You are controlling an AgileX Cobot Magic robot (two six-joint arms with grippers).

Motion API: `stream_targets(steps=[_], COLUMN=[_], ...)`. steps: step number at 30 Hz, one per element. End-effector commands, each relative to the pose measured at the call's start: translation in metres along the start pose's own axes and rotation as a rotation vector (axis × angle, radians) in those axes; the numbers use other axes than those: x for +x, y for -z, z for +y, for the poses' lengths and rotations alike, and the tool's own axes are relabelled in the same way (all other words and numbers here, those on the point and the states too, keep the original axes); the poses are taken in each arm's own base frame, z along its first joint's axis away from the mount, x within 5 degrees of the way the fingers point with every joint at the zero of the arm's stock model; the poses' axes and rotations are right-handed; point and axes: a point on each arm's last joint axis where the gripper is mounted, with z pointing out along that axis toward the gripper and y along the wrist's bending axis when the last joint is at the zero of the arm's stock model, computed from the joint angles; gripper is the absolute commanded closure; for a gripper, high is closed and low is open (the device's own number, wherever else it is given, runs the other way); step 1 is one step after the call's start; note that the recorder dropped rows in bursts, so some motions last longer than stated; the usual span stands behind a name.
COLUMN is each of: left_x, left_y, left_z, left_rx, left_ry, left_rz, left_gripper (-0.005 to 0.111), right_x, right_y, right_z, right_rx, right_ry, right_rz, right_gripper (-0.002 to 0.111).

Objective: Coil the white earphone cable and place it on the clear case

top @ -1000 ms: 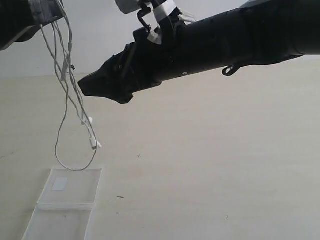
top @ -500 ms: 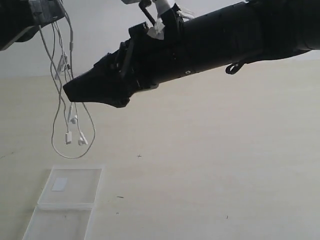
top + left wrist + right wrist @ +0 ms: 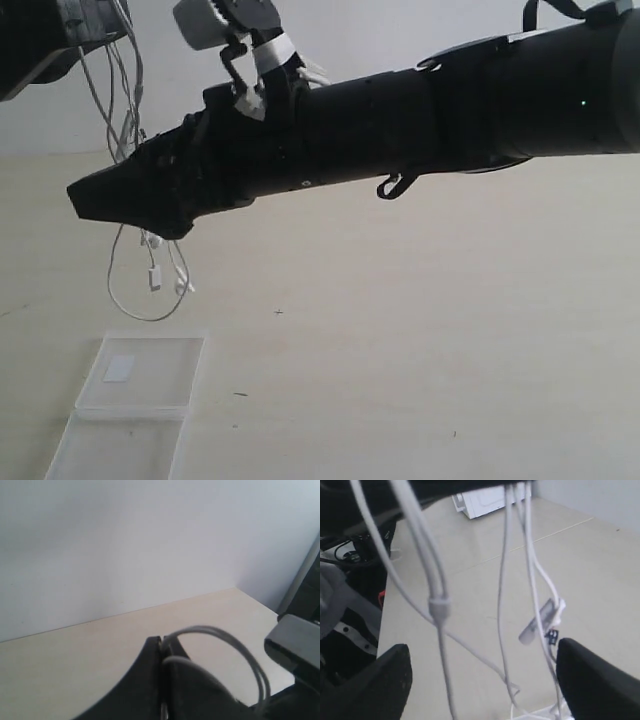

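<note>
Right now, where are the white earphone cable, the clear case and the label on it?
white earphone cable (image 3: 439, 608): right wrist view, on its splitter joint.
clear case (image 3: 165, 378): exterior view, bare part of the labelled half.
white label (image 3: 120, 368): exterior view, its middle.

The thin white earphone cable (image 3: 154, 279) is white all over. The flat clear plastic case (image 3: 160, 375) is see-through, with a small white label (image 3: 120, 368). The long robot arm (image 3: 400, 110) is black. The smooth table (image 3: 420, 330) is pale cream.
</note>
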Motion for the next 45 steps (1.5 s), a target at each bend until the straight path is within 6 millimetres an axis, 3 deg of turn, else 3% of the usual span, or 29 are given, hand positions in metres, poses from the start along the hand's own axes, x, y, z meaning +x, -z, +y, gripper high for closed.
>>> stream_targets(steps=[1,6,13,21,28,34,45], left_x=[-0.001,-0.001,-0.001,-0.001,-0.001,-0.001,-0.006], left_y=[0.002,0.002,0.002,0.002,0.002,0.003,0.020], left_z=[-0.002,-0.002,-0.003,-0.002,-0.002,0.002,0.030], left_rx=[0.018,0.019,0.025,0.023,0.023,-0.027,-0.365], left_ry=[0.004,0.009,0.012,0.012,0.012,0.000,-0.027], left_rz=[-0.007,-0.007,-0.008,-0.008,-0.008,-0.004,-0.010], left_gripper=[0.107,0.107,0.107,0.107,0.107,0.107,0.107], right_x=[0.002,0.001,0.000,0.003,0.005,0.008,0.008], right_y=[-0.010,-0.011,-0.015,-0.016,-0.016,-0.016,-0.003], right_z=[0.001,-0.003,-0.007,-0.011,-0.013,-0.013,-0.015], right_rx=[0.038,0.065,0.082,0.106,0.122,0.118,0.209], right_ry=[0.054,0.071,0.075,0.053,0.055,0.062,0.099], right_rz=[0.007,0.011,0.010,0.021,0.040,0.079,0.202], right_gripper=[0.033,0.035,0.054,0.057,0.087,0.106,0.108])
